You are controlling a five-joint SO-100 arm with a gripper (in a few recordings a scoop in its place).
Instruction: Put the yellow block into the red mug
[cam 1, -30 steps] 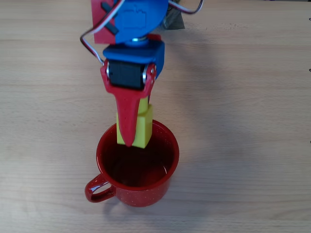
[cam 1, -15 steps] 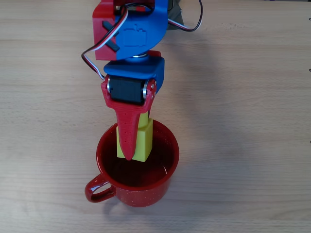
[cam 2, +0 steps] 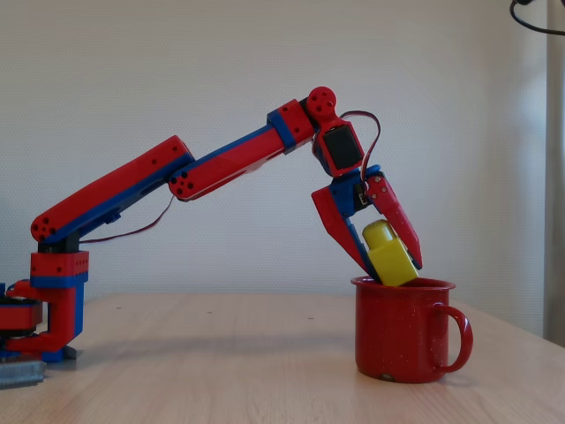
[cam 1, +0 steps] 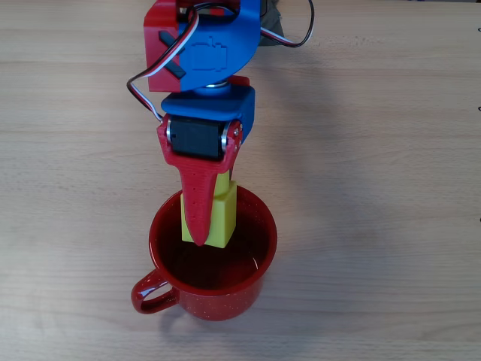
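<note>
Gripper (cam 2: 388, 265) w/ yellow block (cam 2: 388, 253) has dropped a bit vs 1 s ago: overhead view shows the block's lower edge further inside the rim of the red mug (cam 1: 213, 256), and almost no shift over the last 0.5 s. Looks like descent is about done and release is starting, imo.

Gripper is opening around the block, 1 finger each side. In fixed view the block sits tilted between the fingers, its bottom corner at or just below the mug rim, most of it above. Overhead view: block (cam 1: 219, 214) is over the far part of the mug opening, near the far rim, red finger lying across it. Gripper (cam 1: 201, 226) tip points down into the mug. Mug stands upright on the worktop (cam 1: 376, 188), handle to the left in overhead view.

Risk: block close to the rim, could clip it on release.
</note>
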